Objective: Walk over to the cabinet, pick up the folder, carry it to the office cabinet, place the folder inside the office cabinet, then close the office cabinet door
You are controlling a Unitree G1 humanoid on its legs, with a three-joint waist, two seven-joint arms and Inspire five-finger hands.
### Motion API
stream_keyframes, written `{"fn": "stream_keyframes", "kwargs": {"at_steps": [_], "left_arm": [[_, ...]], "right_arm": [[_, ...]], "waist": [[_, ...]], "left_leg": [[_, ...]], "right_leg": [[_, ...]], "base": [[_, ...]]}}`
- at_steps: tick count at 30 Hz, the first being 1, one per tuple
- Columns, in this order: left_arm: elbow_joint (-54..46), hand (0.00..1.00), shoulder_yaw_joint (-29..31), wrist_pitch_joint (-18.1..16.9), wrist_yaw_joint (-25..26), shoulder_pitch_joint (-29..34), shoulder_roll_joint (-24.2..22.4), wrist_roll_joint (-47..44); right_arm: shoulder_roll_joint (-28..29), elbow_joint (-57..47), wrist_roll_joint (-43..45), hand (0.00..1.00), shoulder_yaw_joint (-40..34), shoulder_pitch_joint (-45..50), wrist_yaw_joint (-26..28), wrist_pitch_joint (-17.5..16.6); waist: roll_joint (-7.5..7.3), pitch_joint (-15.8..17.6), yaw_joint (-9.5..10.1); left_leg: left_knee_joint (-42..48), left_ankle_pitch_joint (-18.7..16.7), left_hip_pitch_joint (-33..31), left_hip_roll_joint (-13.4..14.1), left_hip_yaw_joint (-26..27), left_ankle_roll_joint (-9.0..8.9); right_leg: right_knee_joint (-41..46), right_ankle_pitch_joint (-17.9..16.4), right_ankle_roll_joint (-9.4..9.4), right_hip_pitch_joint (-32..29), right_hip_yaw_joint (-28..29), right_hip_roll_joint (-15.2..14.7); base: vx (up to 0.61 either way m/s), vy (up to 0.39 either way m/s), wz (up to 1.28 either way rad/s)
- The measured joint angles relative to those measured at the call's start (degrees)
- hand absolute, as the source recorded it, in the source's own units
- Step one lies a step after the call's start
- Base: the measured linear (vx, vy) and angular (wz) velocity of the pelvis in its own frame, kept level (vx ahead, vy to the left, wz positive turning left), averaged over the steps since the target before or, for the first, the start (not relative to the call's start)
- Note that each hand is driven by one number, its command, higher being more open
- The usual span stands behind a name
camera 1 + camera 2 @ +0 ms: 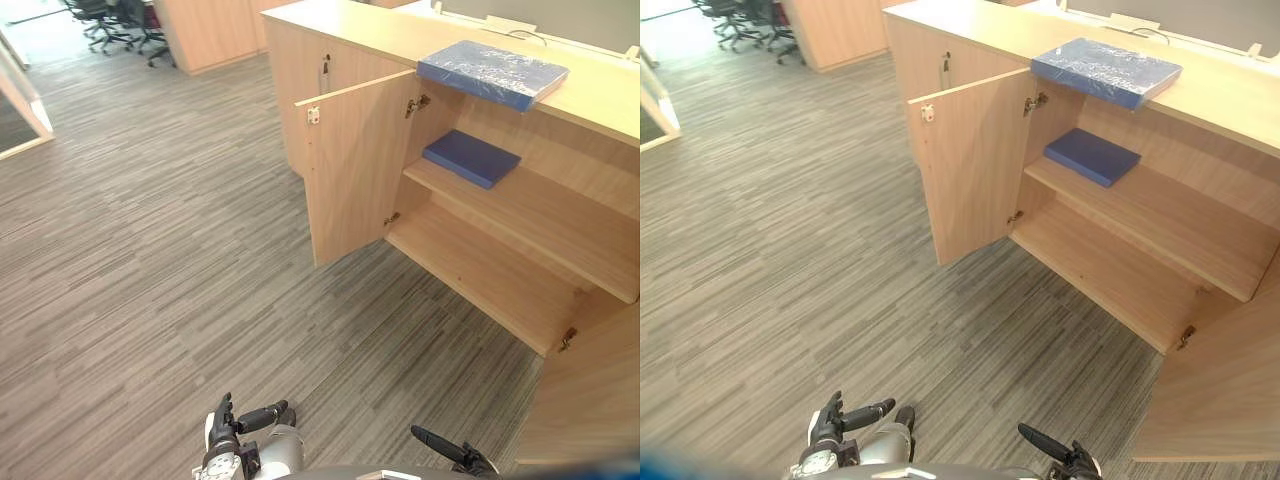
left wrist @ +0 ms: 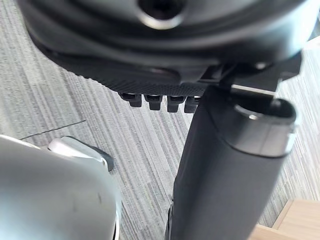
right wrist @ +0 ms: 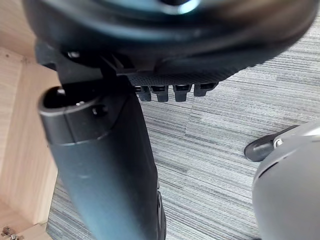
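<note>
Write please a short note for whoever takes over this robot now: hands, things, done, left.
Left hand: open, empty, low above the floor. Right hand: the same.
A light blue folder lies on top of the cabinet; a dark blue folder lies on its upper shelf. The door stands open.
Done: nothing certain; no hand holds a folder.
Left: probably fetch the top folder, put it inside, close the door.

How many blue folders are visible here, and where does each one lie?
2. The lighter blue folder lies on the cabinet top; the darker blue folder lies on the upper shelf inside. More may be hidden behind the open door.
</note>
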Motion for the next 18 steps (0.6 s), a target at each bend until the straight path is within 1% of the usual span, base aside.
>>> {"fn": "stream_keyframes", "kwargs": {"at_steps": [1,2,3,4,5,6,7,8,9,10,11,12,13,15,16,17,18], "left_arm": [[0.03,1.0,0.34,0.08,-0.12,0.15,0.09,-0.29],[0.01,1.0,1.39,-0.07,0.27,0.59,0.31,-0.33],[0.09,1.0,1.74,-0.05,0.54,0.7,0.35,-0.43],[0.46,1.0,2.23,0.04,0.46,0.76,0.61,-0.76],[1.27,1.0,2.2,0.04,0.48,0.74,1.07,-0.76],[1.65,1.0,2.21,0.14,0.49,0.8,1.14,-0.76],[2.51,1.0,2.34,0.19,0.47,0.87,1.09,-0.76],[2.83,1.0,2.46,0.17,0.44,1.18,1.11,-0.74],[2.84,1.0,2.69,0.1,0.43,1.57,1.11,-0.74],[2.84,1.0,3.36,-0.08,0.42,2.08,1.14,-0.76],[3.26,1.0,3.73,0.03,0.51,2.54,1.38,-1.37],[3.5,1.0,3.65,0.03,0.45,2.48,1.47,-1.52],[3.69,1.0,3.28,0.02,0.37,2.32,1.41,-1.64],[4.69,1.0,2.94,0.01,0.32,1.27,1.2,-2.12],[5.24,1.0,2.88,0.01,0.3,0.88,1.12,-2.55],[5.7,1.0,2.95,0.01,0.31,0.78,0.81,-3.08],[5.79,1.0,3.18,0.02,0.18,0.47,-0.33,-3.67]], "right_arm": [[0.67,-0.51,0.0,1.0,0.11,0.12,0.0,-0.05],[1.69,-1.35,0.0,1.0,0.42,0.12,0.22,-0.05],[2.23,-1.92,-0.03,1.0,0.57,0.1,0.3,-0.13],[3.39,-2.89,0.12,1.0,0.33,0.06,0.52,-0.09],[3.79,-3.4,0.0,1.0,-0.16,0.0,1.11,-0.13],[3.77,-3.37,-0.01,1.0,-0.18,-0.15,1.33,-0.14],[3.48,-3.39,-0.23,1.0,-0.29,-0.23,1.46,-0.27],[3.02,-3.25,-0.69,1.0,-0.16,0.26,1.33,-0.56],[2.72,-3.26,-0.68,1.0,-0.26,0.93,1.16,-0.8],[2.38,-3.19,-0.54,1.0,-0.37,1.0,1.05,-0.85],[2.27,-3.22,-0.36,1.0,-0.37,0.87,1.19,-0.91],[2.27,-3.22,-0.22,1.0,-0.29,0.75,1.32,-1.07],[2.22,-3.2,-0.03,1.0,-0.21,0.28,1.46,-1.11],[2.18,-3.18,-0.01,1.0,-0.07,-0.41,1.69,-1.0],[2.39,-3.21,-0.01,1.0,-0.1,-0.37,1.69,-1.11],[2.52,-3.21,0.25,1.0,-0.47,-0.3,1.67,-0.97],[1.93,-3.34,0.14,1.0,-0.64,-0.55,1.69,-1.0]], "waist": [[-0.91,-0.48,0.14],[-2.08,-1.35,0.37],[-2.54,-1.62,0.46],[-3.48,-1.9,0.61],[-3.89,-2.04,0.28],[-3.98,-2.1,0.02],[-3.57,-1.98,-0.24],[-3.18,-2.35,-0.34],[-2.98,-2.9,-0.25],[-2.76,-3.06,-0.18],[-2.75,-3.08,-0.41],[-2.71,-3.09,-0.54],[-2.45,-2.94,-0.88],[-1.95,-2.55,-1.1],[-2.14,-2.43,-1.15],[-2.17,-2.24,-1.34],[-0.91,-1.8,-1.33]], "left_leg": [[0.69,-0.81,0.37,-0.61,1.74,0.91],[0.23,-2.36,2.01,-1.3,5.41,2.5],[-0.19,-3.03,3.13,-1.76,7.11,3.25],[-0.9,-4.08,5.72,-3.05,10.31,4.67],[-1.91,-5.0,8.73,-4.66,12.99,6.21],[-2.64,-5.42,10.6,-5.24,14.05,6.92],[-4.74,-5.77,14.93,-5.69,15.65,7.51],[-6.74,-5.75,17.25,-5.58,16.37,7.57],[-9.05,-5.75,19.44,-5.13,17.67,7.6],[-11.9,-5.74,22.1,-4.18,19.74,7.6],[-12.93,-5.75,23.13,-3.11,21.4,7.59],[-13.23,-5.75,23.41,-2.53,22.02,7.59],[-13.57,-5.78,23.62,-0.95,22.47,7.53],[-13.79,-6.19,23.8,1.84,23.68,6.84],[-13.93,-6.8,24.54,3.08,24.22,5.77],[-14.15,-7.29,25.62,3.96,24.9,4.83],[-14.64,-7.01,26.99,5.52,25.25,3.62]], "right_leg": [[3.24,-1.17,1.15,-1.36,0.73,-1.51],[11.39,-2.45,2.74,-5.46,1.61,-3.92],[16.52,-2.78,2.52,-7.75,1.49,-5.28],[27.84,-2.37,1.99,-12.63,0.35,-8.68],[37.56,-0.69,-0.99,-16.1,-2.83,-13.14],[41.21,-0.33,-1.85,-16.86,-5.32,-15.56],[45.81,-0.74,-2.63,-17.08,-11.76,-20.0],[47.34,-1.2,-3.36,-16.92,-16.64,-22.47],[47.54,-1.23,-3.35,-17.25,-20.85,-24.4],[45.67,-1.5,-2.88,-18.03,-23.85,-25.18],[42.33,-2.02,-1.95,-19.75,-25.22,-25.01],[40.28,-2.26,-1.45,-20.8,-25.5,-24.66],[34.81,-2.28,-0.44,-22.57,-25.42,-23.09],[24.44,-0.21,2.02,-24.4,-25.34,-19.87],[16.04,3.62,2.54,-24.57,-24.94,-17.79],[14.15,9.3,0.48,-23.71,-24.56,-16.58],[14.96,8.31,-0.19,-22.59,-24.78,-14.65]], "base": [[0.56,0.433,-1.11],[0.34,0.294,-0.93],[0.38,0.35,-1.2],[0.41,0.402,-1.06],[0.4,0.388,-0.95],[0.36,0.352,-0.8],[0.21,0.2,-0.59],[0.22,0.202,-0.59],[0.19,0.141,-0.65],[0.2,0.107,-0.82],[0.16,0.037,-0.81],[0.18,-0.055,-0.68],[0.17,-0.1,-0.51],[0.24,-0.222,-0.49],[0.3,-0.353,-0.37],[0.28,-0.359,-0.37],[0.27,-0.366,-0.25]]}}
